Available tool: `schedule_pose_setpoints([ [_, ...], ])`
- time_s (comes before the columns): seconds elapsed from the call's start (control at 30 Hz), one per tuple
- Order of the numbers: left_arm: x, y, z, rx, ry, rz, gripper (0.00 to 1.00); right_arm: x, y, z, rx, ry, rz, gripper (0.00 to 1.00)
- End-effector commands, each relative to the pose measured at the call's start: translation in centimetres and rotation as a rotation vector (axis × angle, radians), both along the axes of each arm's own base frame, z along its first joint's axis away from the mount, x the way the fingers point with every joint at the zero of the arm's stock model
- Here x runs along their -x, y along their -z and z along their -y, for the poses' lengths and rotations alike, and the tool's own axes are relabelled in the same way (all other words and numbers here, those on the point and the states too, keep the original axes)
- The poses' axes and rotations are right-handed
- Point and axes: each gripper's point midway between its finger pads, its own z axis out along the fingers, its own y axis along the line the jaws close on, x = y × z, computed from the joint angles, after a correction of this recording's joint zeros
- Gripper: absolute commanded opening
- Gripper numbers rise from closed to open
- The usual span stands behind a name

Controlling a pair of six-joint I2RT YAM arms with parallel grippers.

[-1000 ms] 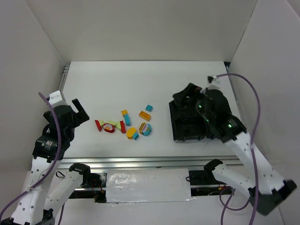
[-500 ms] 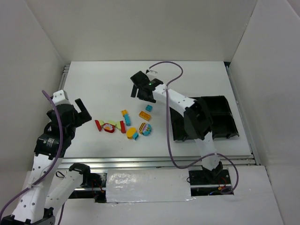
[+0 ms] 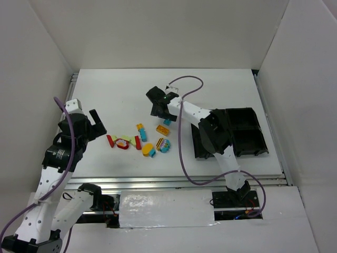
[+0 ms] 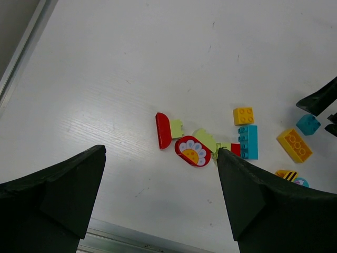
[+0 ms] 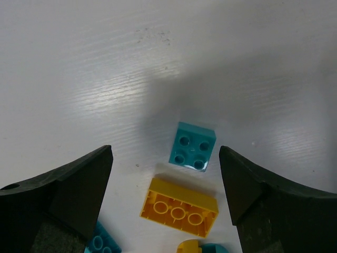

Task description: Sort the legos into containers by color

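The legos lie in a loose cluster mid-table: red bricks (image 3: 109, 141), a red flower-print piece (image 3: 122, 143), cyan (image 3: 142, 135) and yellow (image 3: 162, 129) bricks. The black four-compartment tray (image 3: 247, 138) sits at the right. My right gripper (image 3: 160, 112) is open and empty, hovering over a small cyan brick (image 5: 192, 146). An upturned yellow brick (image 5: 179, 207) lies just below that brick. My left gripper (image 3: 99, 124) is open and empty, left of the cluster. In its wrist view the left gripper (image 4: 160, 149) is above the table, with the red half-round brick (image 4: 162, 130) and flower piece (image 4: 192, 151) ahead.
White walls enclose the table on three sides. A metal rail (image 3: 158, 182) runs along the near edge. The right arm's body (image 3: 213, 132) covers the tray's left compartments. A purple cable (image 3: 181, 153) loops from the right arm over the table.
The right arm swung from over the tray left to the brick cluster and now hovers over the small cyan brick. The left gripper shifted slightly right.
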Motion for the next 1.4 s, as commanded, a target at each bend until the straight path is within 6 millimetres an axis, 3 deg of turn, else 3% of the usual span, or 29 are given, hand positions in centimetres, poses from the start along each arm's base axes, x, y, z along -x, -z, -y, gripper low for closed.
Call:
schedule_pose_setpoints([
  [0.0,-0.6,-0.8,0.3,-0.003,0.028,0.042,1.0,0.2,0.3,1.2,-0.002,0.051,0.002,0.89],
  [0.1,-0.7,-0.7,0.5,-0.002,0.042,0.04,0.99,0.6,1.4,1.7,-0.001,0.059,-0.024,0.88],
  [0.23,-0.8,-0.7,0.8,0.006,0.06,0.042,1.0,0.7,2.6,2.4,-0.012,0.06,-0.052,0.78],
  [0.33,-0.8,-0.6,1.0,0.007,0.069,0.038,1.0,0.6,2.9,2.1,-0.038,0.045,-0.061,0.59],
  [0.37,-0.9,-0.6,1.1,0.009,0.072,0.039,1.0,0.4,2.7,2.2,-0.038,0.045,-0.056,0.47],
  [0.43,-0.9,-0.6,1.1,0.008,0.074,0.039,0.99,0.3,2.4,2.0,-0.045,0.035,-0.046,0.38],
  [0.47,-0.8,-0.6,1.1,0.008,0.074,0.037,1.0,0.1,2.1,1.9,-0.046,0.03,-0.04,0.26],
  [0.53,-0.9,-0.6,1.1,0.01,0.077,0.037,0.99,-0.5,0.7,1.6,-0.055,0.023,-0.009,0.14],
  [0.57,-0.9,-0.6,1.1,0.008,0.077,0.038,0.99,-0.8,-0.3,1.6,-0.049,0.01,0.011,0.0],
  [0.6,-0.9,-0.6,1.1,0.008,0.077,0.037,0.99,-1.1,-1.2,1.6,-0.046,0.001,0.029,0.0],
  [0.67,-0.9,-0.5,1.2,0.009,0.079,0.037,1.0,-1.8,-5.1,1.7,-0.044,-0.023,0.086,0.0],
  [0.73,-0.9,-0.5,1.2,0.01,0.081,0.033,1.0,-2.2,-8.1,2.9,-0.016,-0.008,0.148,0.0],
  [0.77,-0.9,-0.5,1.2,0.009,0.082,0.033,1.0,-2.2,-10.5,3.7,-0.016,-0.02,0.187,0.0],
  [0.87,-0.9,-0.6,1.2,0.01,0.08,0.039,0.99,-1.4,-11.1,7.2,0.015,-0.014,0.162,0.01],
  [0.93,-0.9,-0.6,1.2,0.01,0.083,0.039,0.99,0.1,-11.0,9.9,0.028,-0.013,0.124,0.01],
  [0.97,-0.9,-0.6,1.2,0.011,0.083,0.04,0.99,0.5,-12.4,11.7,0.015,0.008,0.145,0.02],
  [1.0,-0.9,-0.6,1.2,0.009,0.084,0.042,0.99,1.7,-10.6,13.3,0.043,0.015,0.098,0.02],
  [1.03,-0.9,-0.7,1.2,0.01,0.084,0.043,0.99,2.3,-10.3,14.3,0.05,0.017,0.091,0.04],
  [1.07,-0.9,-0.7,1.2,0.009,0.083,0.045,1.0,2.5,-11.7,15.9,0.032,0.042,0.125,0.05],
  [1.1,-0.9,-0.7,1.1,0.007,0.079,0.044,0.99,3.7,-10.2,17.0,0.05,0.045,0.092,0.06],
  [1.17,-1.0,-0.6,1.1,0.01,0.079,0.039,1.0,4.5,-11.0,18.7,0.048,0.067,0.115,0.07],
  [1.2,-1.0,-0.6,1.2,0.008,0.08,0.039,0.99,5.0,-10.1,20.1,0.063,0.089,0.096,0.07],
  [1.27,-1.0,-0.6,1.3,0.012,0.09,0.039,0.99,5.2,-10.2,21.3,0.065,0.1,0.11,0.09],
  [1.37,-1.1,-0.5,1.4,0.014,0.096,0.037,1.0,5.0,-9.6,23.1,0.076,0.133,0.095,0.22],
])
